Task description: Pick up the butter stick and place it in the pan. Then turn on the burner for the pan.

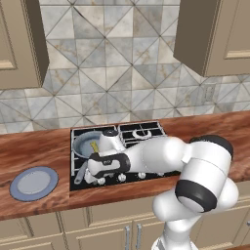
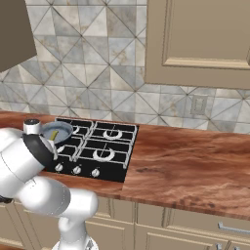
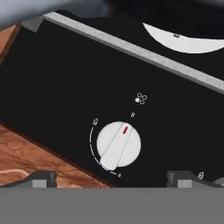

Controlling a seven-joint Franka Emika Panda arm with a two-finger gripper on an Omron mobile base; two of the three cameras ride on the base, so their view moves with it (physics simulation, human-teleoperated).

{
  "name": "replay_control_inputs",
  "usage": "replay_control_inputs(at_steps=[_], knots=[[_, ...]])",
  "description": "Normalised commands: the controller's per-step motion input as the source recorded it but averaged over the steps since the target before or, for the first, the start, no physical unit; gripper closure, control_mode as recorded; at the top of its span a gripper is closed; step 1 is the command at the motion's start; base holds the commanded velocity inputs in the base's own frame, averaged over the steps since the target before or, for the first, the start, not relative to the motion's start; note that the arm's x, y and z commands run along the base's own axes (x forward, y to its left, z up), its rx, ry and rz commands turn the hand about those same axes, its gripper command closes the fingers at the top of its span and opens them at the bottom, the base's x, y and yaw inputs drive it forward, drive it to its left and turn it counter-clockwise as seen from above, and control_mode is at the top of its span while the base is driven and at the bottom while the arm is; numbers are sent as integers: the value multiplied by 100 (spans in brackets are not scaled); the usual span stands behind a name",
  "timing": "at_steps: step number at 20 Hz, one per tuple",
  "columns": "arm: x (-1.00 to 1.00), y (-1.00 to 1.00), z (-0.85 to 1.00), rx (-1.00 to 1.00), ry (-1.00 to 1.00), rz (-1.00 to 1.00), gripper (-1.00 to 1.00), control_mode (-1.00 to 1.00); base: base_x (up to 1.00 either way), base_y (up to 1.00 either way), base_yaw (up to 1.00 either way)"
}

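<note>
The butter stick (image 1: 93, 144) lies inside the pan (image 1: 88, 143) — a thin yellow bar on the grey-blue floor of it, and it shows there again from the right base camera. The pan sits on the rear left burner of the black cooktop (image 1: 146, 138), its long dark handle (image 1: 79, 171) running forward and down toward the front edge.

Down goes the arm, bent low over the front of the cooktop, with the end effector (image 1: 95, 172) just over the left end of the row of white knobs. From the hand camera, one white control knob (image 3: 118, 145) sits almost dead centre, a small red mark near its upper right edge and its raised bar slanting from lower left to upper right. The two dark fingertips (image 3: 40, 178) rise at the bottom corners, set wide apart, one on each side of the knob and touching nothing — the end effector is wide and holds nothing.

Above the knob, a white burner ring (image 3: 192, 43) curves past the grey strip at the edge of the black panel.

Off to the left on the wooden bench (image 1: 39, 146), well apart from the cooktop, rests a flat blue-grey round plate (image 1: 34, 183).
</note>
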Motion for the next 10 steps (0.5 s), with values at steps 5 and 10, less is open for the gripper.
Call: replay_control_inputs(at_steps=[5,10], knots=[[2,0,-5,0,-2,0,-100,-100,0,0,0],[4,0,-12,0,-1,0,-100,-100,0,0,0]])
